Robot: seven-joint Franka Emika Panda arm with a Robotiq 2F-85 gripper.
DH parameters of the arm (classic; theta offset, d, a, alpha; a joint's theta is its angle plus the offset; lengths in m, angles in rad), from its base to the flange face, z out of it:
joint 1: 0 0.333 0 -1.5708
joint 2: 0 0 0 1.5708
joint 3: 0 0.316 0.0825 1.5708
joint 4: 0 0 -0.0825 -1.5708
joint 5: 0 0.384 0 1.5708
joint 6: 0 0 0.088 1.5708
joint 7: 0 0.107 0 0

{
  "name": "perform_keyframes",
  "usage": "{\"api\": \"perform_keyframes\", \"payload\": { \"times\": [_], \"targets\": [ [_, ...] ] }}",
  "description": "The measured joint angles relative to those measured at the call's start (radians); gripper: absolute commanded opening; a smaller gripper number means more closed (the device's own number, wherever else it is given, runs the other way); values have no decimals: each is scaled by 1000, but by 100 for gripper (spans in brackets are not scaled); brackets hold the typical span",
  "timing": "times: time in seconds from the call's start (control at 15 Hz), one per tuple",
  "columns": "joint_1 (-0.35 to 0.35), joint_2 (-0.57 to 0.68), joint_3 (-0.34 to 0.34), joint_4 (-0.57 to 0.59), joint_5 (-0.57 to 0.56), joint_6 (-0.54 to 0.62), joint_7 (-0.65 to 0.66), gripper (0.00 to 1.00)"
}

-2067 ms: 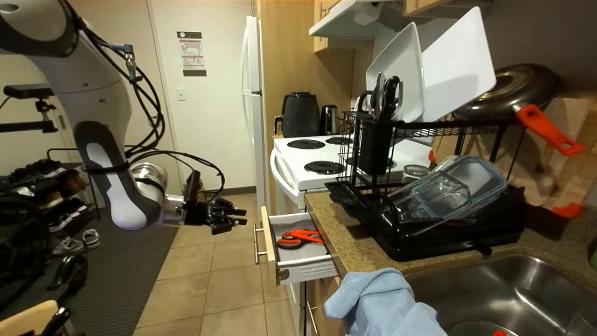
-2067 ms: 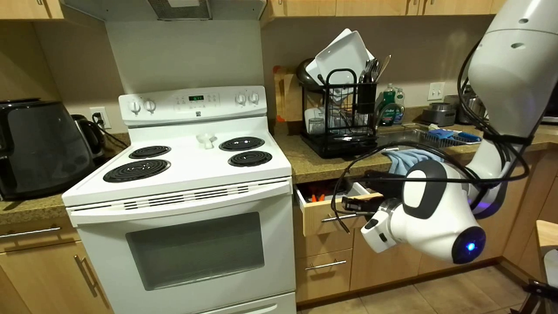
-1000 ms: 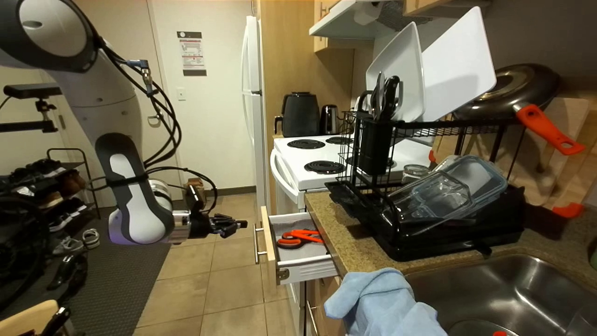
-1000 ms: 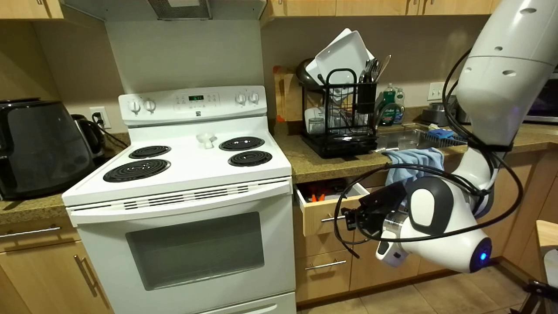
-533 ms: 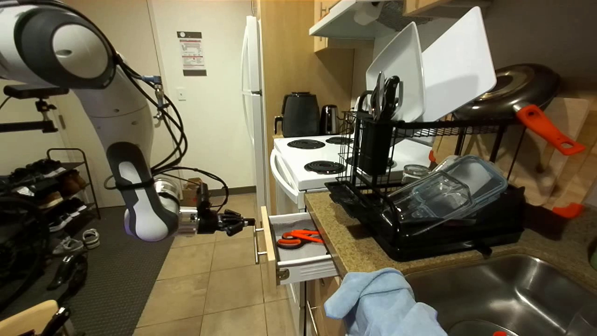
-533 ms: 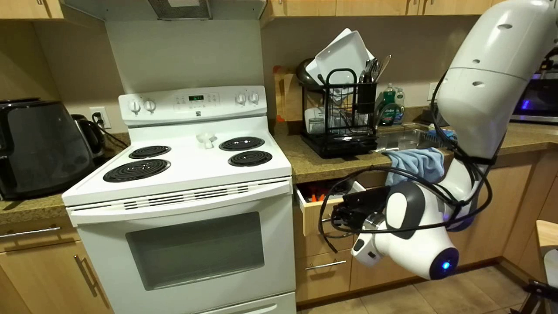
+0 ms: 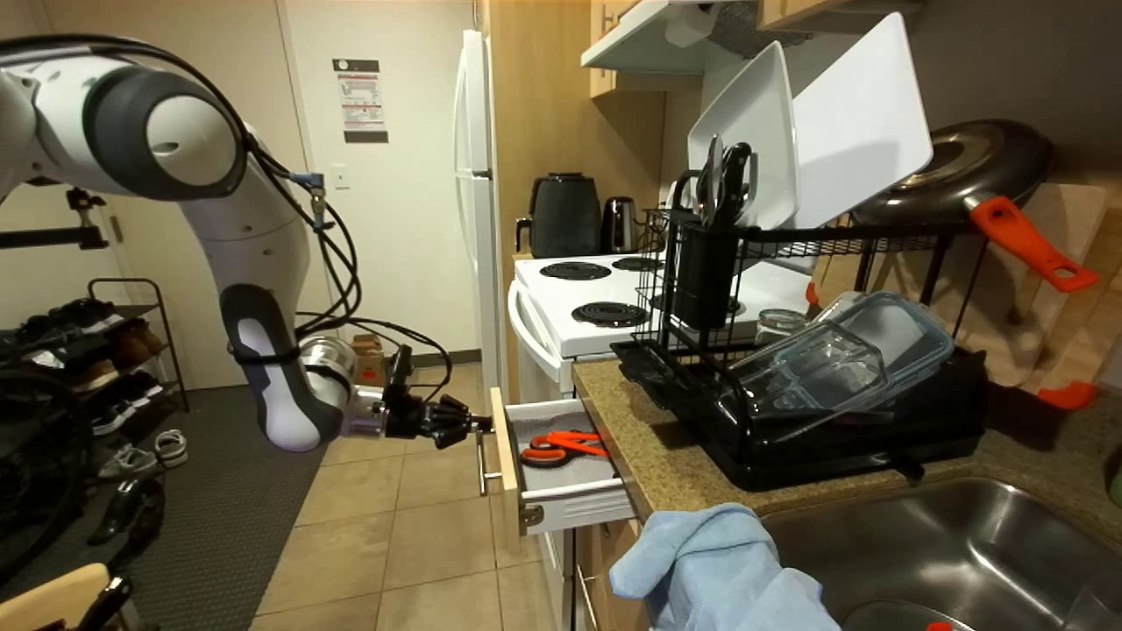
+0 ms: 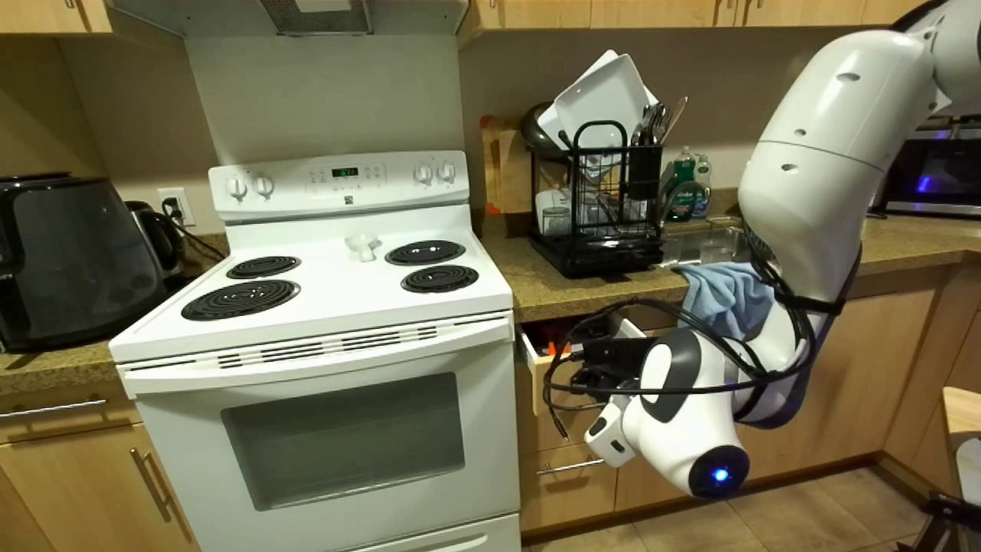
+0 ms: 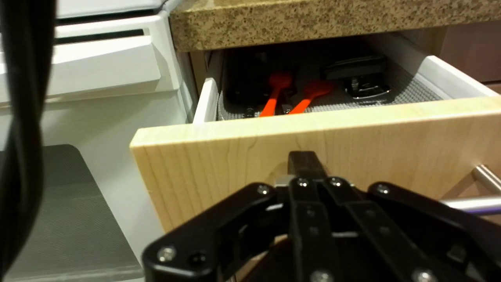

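My gripper (image 9: pixel 307 164): black, dotted with silver screws (image 9: pixel 264 189). My arm (image 8: pixel 812 169): white, dark grey panels (image 8: pixel 687 376), blue light (image 8: pixel 720 475). Drawer front (image 9: pixel 352 145): pale yellow wood, faint brown grain. Drawer walls (image 9: pixel 456 76): white. Liner (image 9: pixel 419 91): grey, mesh-patterned. Handles inside (image 9: pixel 270 105): bright orange-red. Pull (image 9: pixel 473 203): silver. Countertop (image 9: pixel 313 23): tan, flecked dark brown. Stove (image 8: pixel 345 284): white, coils (image 8: pixel 241 299) black. Towel (image 7: pixel 719 570): light blue. Plates (image 8: pixel 605 100): plain white.

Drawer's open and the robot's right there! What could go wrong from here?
1. The shut gripper is at the front of the drawer, off to one side of the handle. A push there might make the drawer go crooked and stick.

2. Black cables loop out around the arm, near the drawer, so they could snag.

3. Orange things lie inside, and a hard bump might make them slide.
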Motion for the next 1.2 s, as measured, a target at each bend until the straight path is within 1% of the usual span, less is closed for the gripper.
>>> {"api": "perform_keyframes", "payload": {
  "times": [0.27, 0.8, 1.07, 1.2],
  "targets": [
    [3, 47, 3, 84, 94, -27, 3, 0],
    [1, 150, 1, 315, 390, -94, 36, 0],
    [1, 180, -1, 394, 482, -116, 38, 0],
    [1, 186, -4, 411, 500, -118, 38, 0]
  ]
}}
